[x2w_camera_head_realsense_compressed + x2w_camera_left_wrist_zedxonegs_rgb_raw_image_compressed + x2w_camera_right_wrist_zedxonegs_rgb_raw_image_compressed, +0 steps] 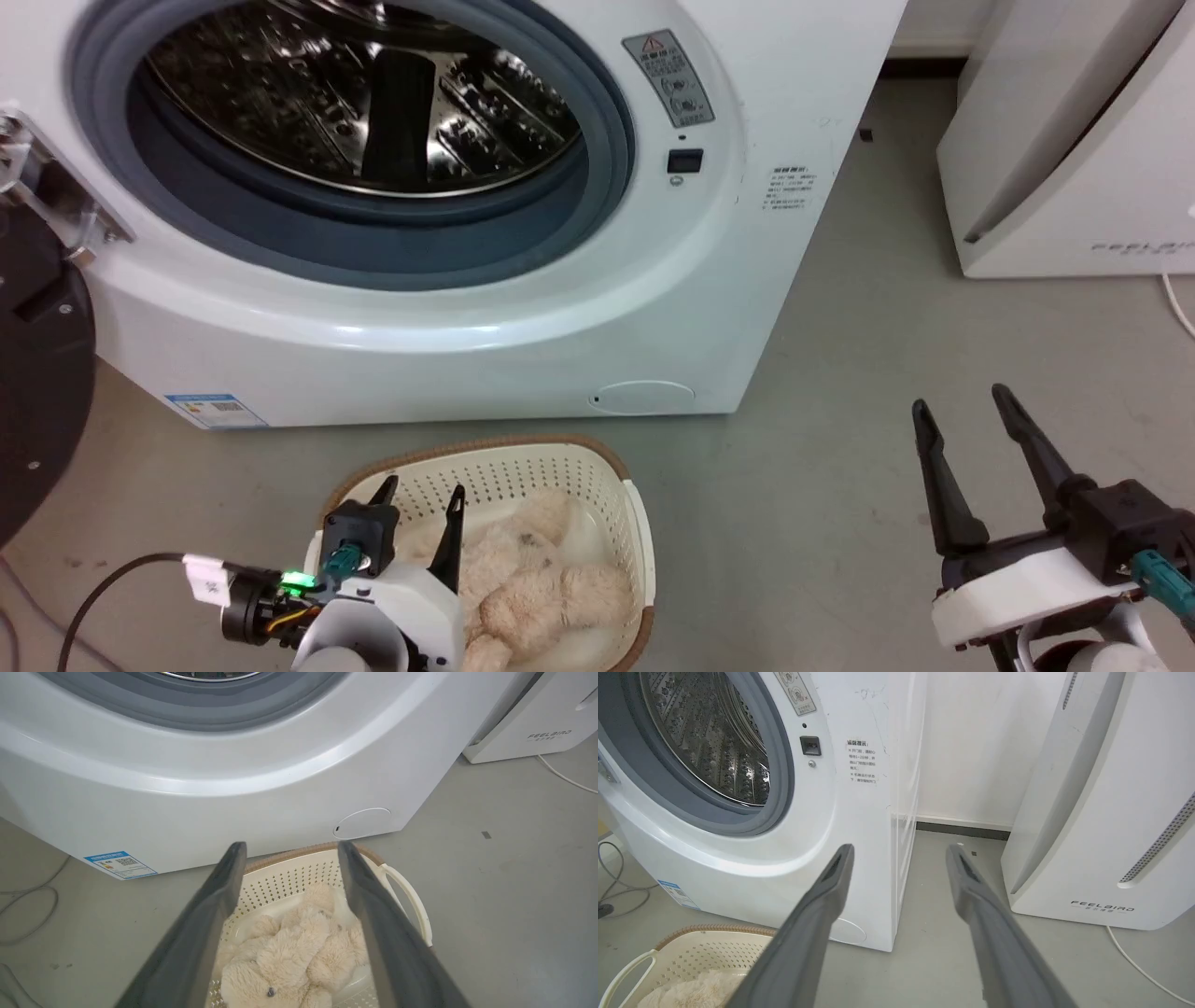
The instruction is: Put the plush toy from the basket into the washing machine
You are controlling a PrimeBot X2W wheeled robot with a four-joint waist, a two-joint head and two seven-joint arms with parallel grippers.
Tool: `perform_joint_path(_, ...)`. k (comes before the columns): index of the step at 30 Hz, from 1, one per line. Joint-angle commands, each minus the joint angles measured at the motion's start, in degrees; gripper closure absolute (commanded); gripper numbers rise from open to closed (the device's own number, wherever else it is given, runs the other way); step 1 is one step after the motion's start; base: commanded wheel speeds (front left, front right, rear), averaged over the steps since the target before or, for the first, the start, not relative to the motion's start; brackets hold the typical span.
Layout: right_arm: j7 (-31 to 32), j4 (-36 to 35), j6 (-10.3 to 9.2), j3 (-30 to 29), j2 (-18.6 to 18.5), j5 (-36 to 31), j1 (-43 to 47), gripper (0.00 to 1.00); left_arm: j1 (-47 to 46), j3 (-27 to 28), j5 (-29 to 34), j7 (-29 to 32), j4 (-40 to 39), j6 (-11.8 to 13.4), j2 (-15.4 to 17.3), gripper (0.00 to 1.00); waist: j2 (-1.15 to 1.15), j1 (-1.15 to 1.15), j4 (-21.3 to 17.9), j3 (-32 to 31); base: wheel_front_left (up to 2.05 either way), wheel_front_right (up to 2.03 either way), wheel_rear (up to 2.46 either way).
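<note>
You can see the fluffy beige plush toy [537,583] lying curled up inside the cream basket [523,476] with holes in its walls and a brown rim. The basket sits on the floor [840,485] just in front of the big white washing machine [448,317], whose door [37,373] is open, showing its shiny drum [308,103]

Washer [523,308] mouth gapes wide toward you, the drum [280,93] reachable straight through. Door [37,373] hangs swung out at your left; mind it. Basket [523,446] sits on the floor [840,485] just before the washer, top uncovered, toy [541,588] filling it, left tool [422,487] spread above. Bare floor runs between washer and white appliance [1064,187]; right tool [960,399], fingers apart, hovers over it.
</note>
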Motion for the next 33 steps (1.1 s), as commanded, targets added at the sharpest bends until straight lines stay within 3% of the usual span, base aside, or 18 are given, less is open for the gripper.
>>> perform_joint_path(1,-0.57,-0.54,-0.02,-0.15,-0.01,0.13,-1.16,0.0,-1.5,-0.42,-0.24,-0.53,1.44,-0.32,0.5,0.0,0.0,-0.01,-0.32,0.87,0.0,0.0,0.0)
perform_joint_path(13,-2.0,-1.66,-0.03,-0.03,-0.01,1.26,-2.67,0.0,-8.38,-3.18,-1.24,-0.35,12.91,-1.35,2.97,0.0,0.0,-0.01,-2.29,7.04,0.0,0.0,0.0)
perform_joint_path(33,-4.39,-3.34,-0.04,-1.92,-0.02,2.01,-5.44,0.0,-18.32,-15.21,-4.61,4.26,26.07,-2.63,8.09,0.0,0.0,-0.01,-4.49,17.92,0.0,0.0,0.0)
